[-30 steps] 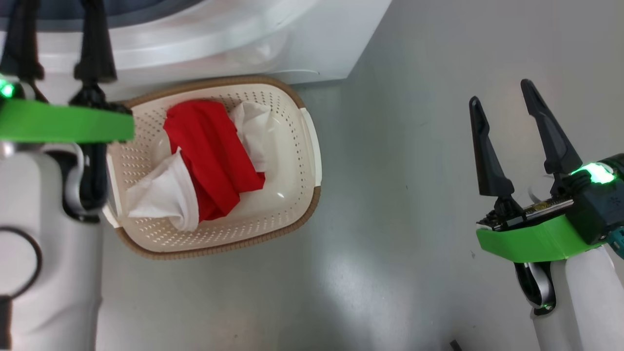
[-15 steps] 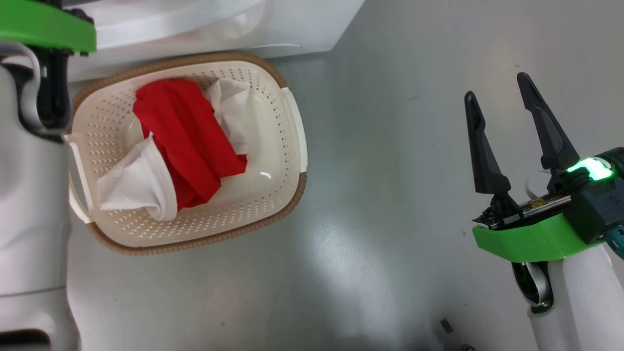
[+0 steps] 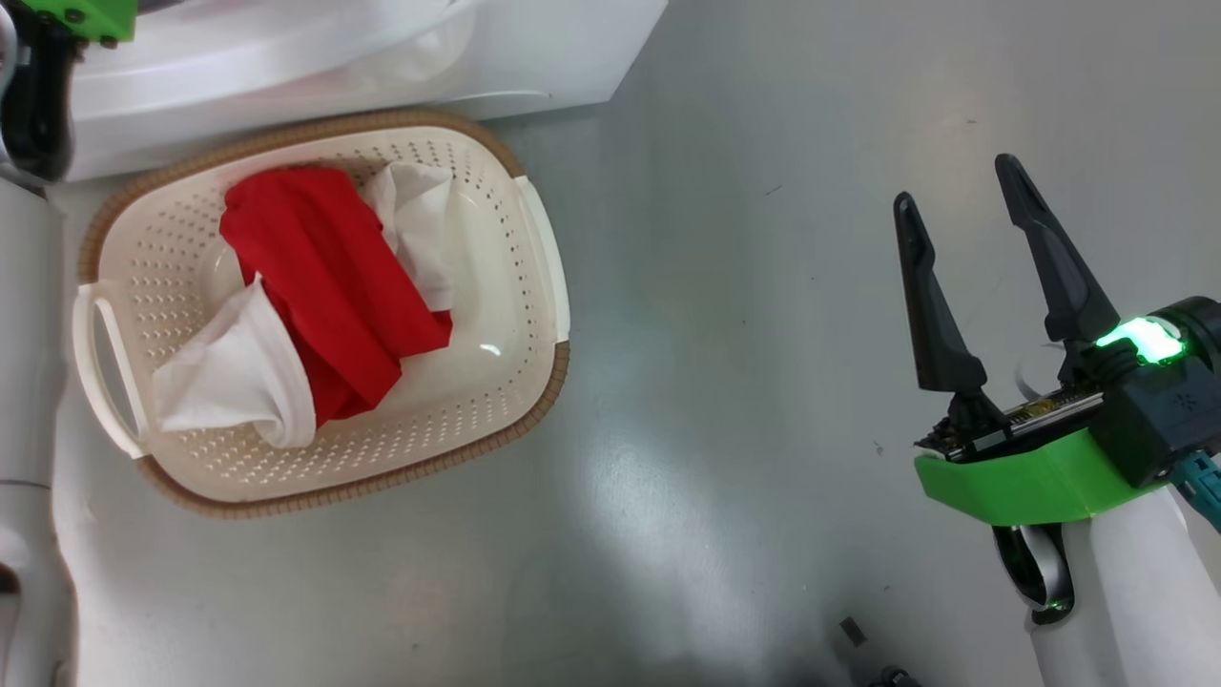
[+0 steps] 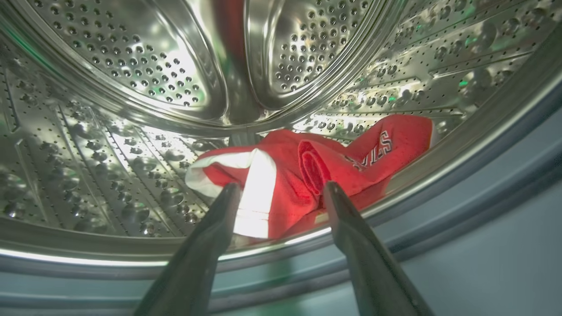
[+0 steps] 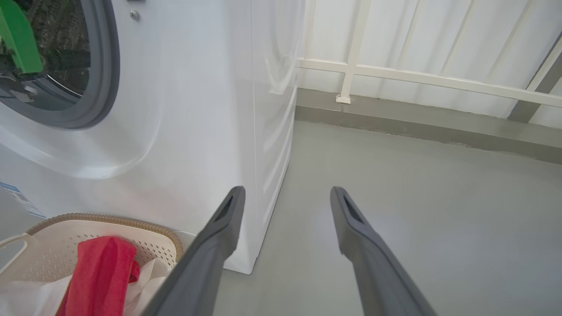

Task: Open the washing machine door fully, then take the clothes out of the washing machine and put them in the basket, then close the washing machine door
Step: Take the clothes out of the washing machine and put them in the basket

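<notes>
Left claw (image 4: 281, 186): fingers spread wide apart and reaching in past the lip of the perforated steel drum (image 4: 131, 66) of the washing machine (image 5: 210, 109). The two tips stand in front of a crumpled red jersey (image 4: 290, 197) with white trim and white lettering, which lies on the drum floor close to the front lip. The fingers are not clamped on the cloth, and contact at the tips cannot be confirmed from the left wrist view. In the head view the left forearm (image 3: 29, 382) rises along the left edge toward the machine front. Right claw (image 3: 956, 181): fingers apart, holding nothing, touching nothing, hanging over bare grey floor (image 3: 744, 334) well to the right of the basket (image 3: 477, 401). The basket sits on the floor just in front of the machine, its brown rim close against the white front panel. It holds a red garment (image 3: 324, 286) laid diagonally across the middle, and a white garment (image 3: 229, 377) showing at both ends of the red one. The right wrist view shows the grey gasket (image 5: 107, 66) around the open drum mouth and a blue label (image 5: 19, 199) low on the front panel.
</notes>
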Available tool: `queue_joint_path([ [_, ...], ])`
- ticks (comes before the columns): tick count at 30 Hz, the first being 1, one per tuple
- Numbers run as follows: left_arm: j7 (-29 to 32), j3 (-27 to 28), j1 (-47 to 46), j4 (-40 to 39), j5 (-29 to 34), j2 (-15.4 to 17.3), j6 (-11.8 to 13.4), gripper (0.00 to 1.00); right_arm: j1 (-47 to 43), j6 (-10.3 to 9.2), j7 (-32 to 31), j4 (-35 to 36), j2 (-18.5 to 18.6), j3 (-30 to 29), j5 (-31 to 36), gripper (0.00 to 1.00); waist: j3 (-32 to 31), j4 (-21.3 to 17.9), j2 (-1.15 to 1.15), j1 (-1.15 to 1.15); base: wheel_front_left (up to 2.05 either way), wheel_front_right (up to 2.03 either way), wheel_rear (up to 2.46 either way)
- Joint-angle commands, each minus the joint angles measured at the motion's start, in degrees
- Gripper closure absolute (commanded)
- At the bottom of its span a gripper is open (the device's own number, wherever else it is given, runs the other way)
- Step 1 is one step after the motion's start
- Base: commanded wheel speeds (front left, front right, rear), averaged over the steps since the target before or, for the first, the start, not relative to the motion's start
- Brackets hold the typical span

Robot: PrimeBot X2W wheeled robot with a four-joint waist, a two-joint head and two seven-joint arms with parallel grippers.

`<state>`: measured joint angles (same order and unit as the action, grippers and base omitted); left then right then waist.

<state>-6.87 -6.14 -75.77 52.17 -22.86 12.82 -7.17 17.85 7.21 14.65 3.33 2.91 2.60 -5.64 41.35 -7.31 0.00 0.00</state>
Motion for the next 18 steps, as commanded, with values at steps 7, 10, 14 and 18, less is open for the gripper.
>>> queue_joint_path([
  [7,1.6,-3.7,-3.5,7.2,0.3,4.7,-0.3,0.00,-3.5,0.28,0.3,1.8,0.0,2.6,-0.6,0.00,-1.3,-1.7,0.00,0.00,0.00,0.00,0.00],
  [10,1.9,-4.7,-3.9,9.0,0.3,5.0,-0.3,0.00,-3.9,0.28,0.3,1.9,0.0,2.9,-0.7,0.00,-1.6,-2.1,0.00,0.00,0.00,0.00,0.00],
  [14,1.3,-6.0,-5.1,11.5,0.3,5.7,-0.3,0.00,-4.6,0.28,0.3,2.3,0.0,3.2,-0.9,0.00,-1.3,-2.6,0.00,0.00,0.00,0.00,0.00],
  [18,0.1,-7.0,-6.5,13.3,0.4,5.9,-0.3,0.00,-5.0,0.28,0.3,2.7,0.0,3.1,-1.0,0.00,-0.6,-2.9,0.00,0.00,0.00,0.00,0.00],
])
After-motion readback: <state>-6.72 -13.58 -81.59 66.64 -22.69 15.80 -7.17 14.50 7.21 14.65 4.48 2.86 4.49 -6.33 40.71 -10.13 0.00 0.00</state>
